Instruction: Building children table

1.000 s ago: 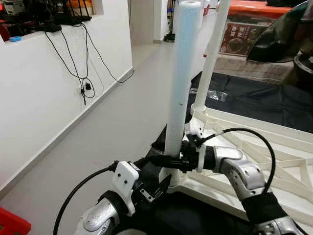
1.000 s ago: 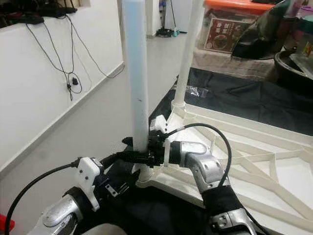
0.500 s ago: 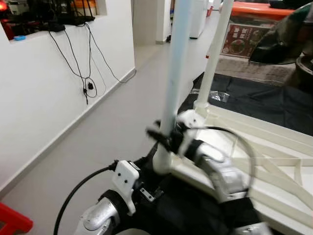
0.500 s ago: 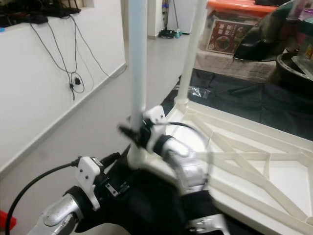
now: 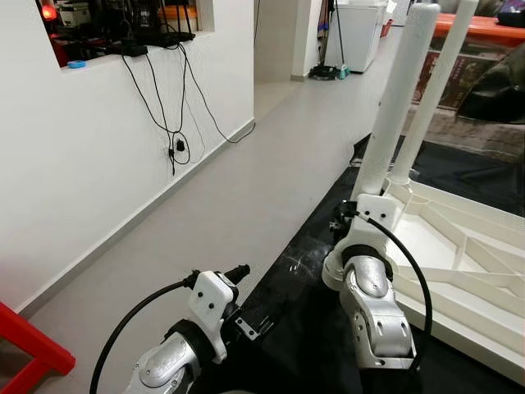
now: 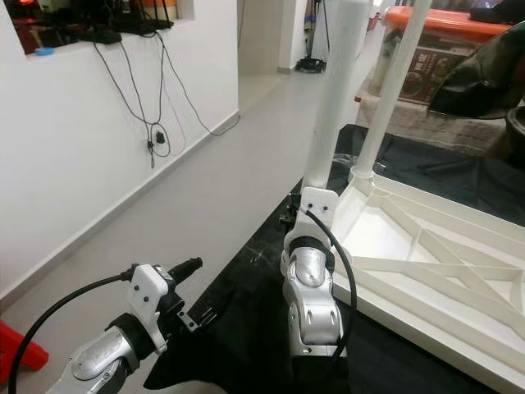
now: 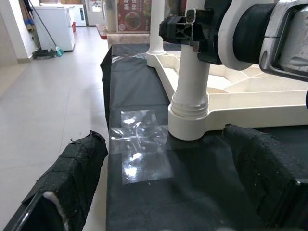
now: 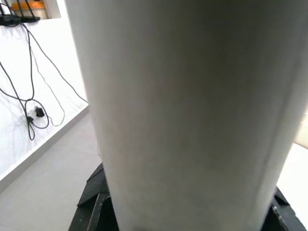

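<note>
Right fingers: you could not tell how far they stood apart; the right gripper (image 5: 351, 220) was pressed against the near table leg (image 5: 395, 98) low down, and its wrist view was taken up by the white tube.
Left fingers: your left fingers (image 7: 72, 166) stood wide apart with nothing between them, the left gripper (image 7: 163, 185) low over the black mat (image 7: 139, 202), aimed at the leg's socket (image 7: 188, 120).
Why so, likely: the right arm steadied the leg upright while the left waited beside the joint.
Task's thing: the upturned tabletop frame (image 5: 459, 246) lay on the mat on the work table, with the near leg and a second leg (image 5: 433, 90) standing in its corners.
Hidden: the frame's far side, which was cut off.
</note>
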Tool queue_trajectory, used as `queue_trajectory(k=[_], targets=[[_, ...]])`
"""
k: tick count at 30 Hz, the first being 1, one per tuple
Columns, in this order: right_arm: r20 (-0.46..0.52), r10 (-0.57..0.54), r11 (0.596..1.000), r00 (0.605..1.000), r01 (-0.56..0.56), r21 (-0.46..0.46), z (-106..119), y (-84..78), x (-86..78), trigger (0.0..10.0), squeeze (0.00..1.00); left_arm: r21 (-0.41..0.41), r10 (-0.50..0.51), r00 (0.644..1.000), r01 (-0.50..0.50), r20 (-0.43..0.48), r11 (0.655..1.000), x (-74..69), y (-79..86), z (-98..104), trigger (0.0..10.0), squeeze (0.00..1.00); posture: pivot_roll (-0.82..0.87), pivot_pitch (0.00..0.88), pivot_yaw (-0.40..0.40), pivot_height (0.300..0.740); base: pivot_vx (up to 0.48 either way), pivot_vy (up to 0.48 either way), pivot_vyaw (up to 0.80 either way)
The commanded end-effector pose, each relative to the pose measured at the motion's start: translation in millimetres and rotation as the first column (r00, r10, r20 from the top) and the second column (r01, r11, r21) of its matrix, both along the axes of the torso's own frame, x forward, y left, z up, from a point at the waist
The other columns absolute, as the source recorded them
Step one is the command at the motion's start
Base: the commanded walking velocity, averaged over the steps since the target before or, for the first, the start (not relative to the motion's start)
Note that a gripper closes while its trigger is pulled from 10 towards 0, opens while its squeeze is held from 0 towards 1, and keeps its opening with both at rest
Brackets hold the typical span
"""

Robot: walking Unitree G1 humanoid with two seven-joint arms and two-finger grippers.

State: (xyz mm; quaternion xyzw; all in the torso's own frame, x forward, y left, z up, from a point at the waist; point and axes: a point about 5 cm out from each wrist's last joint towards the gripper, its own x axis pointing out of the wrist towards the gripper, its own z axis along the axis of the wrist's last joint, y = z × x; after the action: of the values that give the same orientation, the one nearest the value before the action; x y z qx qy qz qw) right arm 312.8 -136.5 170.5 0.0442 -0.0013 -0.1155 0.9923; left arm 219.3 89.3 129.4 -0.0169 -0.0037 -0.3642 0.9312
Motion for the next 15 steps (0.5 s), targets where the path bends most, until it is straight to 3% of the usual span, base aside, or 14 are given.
queue_trajectory(k=[1, 8, 9, 10, 11, 12, 13, 14, 15], targets=[[-0.068, 0.042, 0.994, 0.997, -0.035, 0.105, -19, 11.6, -2.7, 10.0, 1.0, 0.013, 0.003, 1.0, -0.003, -0.002, 1.0, -1.0, 1.6, -1, 10.0, 0.0, 0.12, 0.029, -0.017, 0.74, 0.0, 0.0, 0.0], [0.014, 0.116, 0.983, 0.993, -0.117, 0.139, -13, 18.5, 5.8, 10.0, 1.0, 0.011, 0.004, 1.0, -0.003, -0.003, 1.0, -0.6, 1.2, -2, 10.0, 0.0, 0.12, 0.033, -0.015, 0.74, 0.0, 0.0, 0.0], [0.058, 0.192, 0.965, 0.98, -0.199, 0.17, -9, 21.1, 12.1, 10.0, 0.0, 0.012, 0.003, 1.0, -0.003, -0.002, 1.0, -0.2, 1.0, -1, 10.0, 0.0, 0.11, 0.033, -0.014, 0.74, 0.0, 0.0, 0.0], [0.058, 0.192, 0.965, 0.98, -0.199, 0.17, -9, 21.1, 12.1, 10.0, 0.0, 0.012, 0.003, 1.0, -0.003, -0.002, 1.0, -0.2, 1.0, -1, 10.0, 0.0, 0.11, 0.033, -0.014, 0.74, 0.0, 0.0, 0.0], [0.103, 0.274, 0.944, 0.956, -0.288, 0.164, -2, 21.3, 17.8, 10.0, 0.0, 0.012, 0.003, 1.0, -0.003, -0.002, 1.0, 0.2, 0.9, -1, 10.0, 0.0, 0.11, 0.033, -0.014, 0.74, 0.0, 0.0, 0.0], [0.159, 0.52, 0.83, 0.839, -0.541, 0.136, 11, 21.9, 23.5, 10.0, 0.0, 0.011, 0.002, 1.0, -0.002, -0.001, 1.0, 0.6, 0.6, -1, 10.0, 0.0, 0.11, 0.032, -0.014, 0.74, 0.0, 0.0, 0.0], [0.166, 0.58, 0.791, 0.797, -0.6, 0.119, 15, 21.6, 23.5, 10.0, 0.0, 0.01, 0.002, 1.0, -0.002, -0.001, 1.0, 0.8, 0.4, -1, 10.0, 0.0, 0.11, 0.032, -0.014, 0.74, 0.0, 0.0, 0.0], [0.166, 0.58, 0.791, 0.797, -0.6, 0.119, 15, 21.6, 23.5, 10.0, 0.0, 0.01, 0.002, 1.0, -0.002, -0.001, 1.0, 0.8, 0.4, -1, 10.0, 0.0, 0.11, 0.032, -0.014, 0.74, 0.0, 0.0, 0.0], [0.15, 0.705, 0.69, 0.693, -0.719, 0.081, 19, 18.6, 20.9, 10.0, 0.0, 0.01, 0.001, 1.0, -0.001, -0.001, 1.0, 1.2, 0.3, -1, 10.0, 0.0, 0.11, 0.032, -0.013, 0.74, 0.0, 0.0, 0.0]])
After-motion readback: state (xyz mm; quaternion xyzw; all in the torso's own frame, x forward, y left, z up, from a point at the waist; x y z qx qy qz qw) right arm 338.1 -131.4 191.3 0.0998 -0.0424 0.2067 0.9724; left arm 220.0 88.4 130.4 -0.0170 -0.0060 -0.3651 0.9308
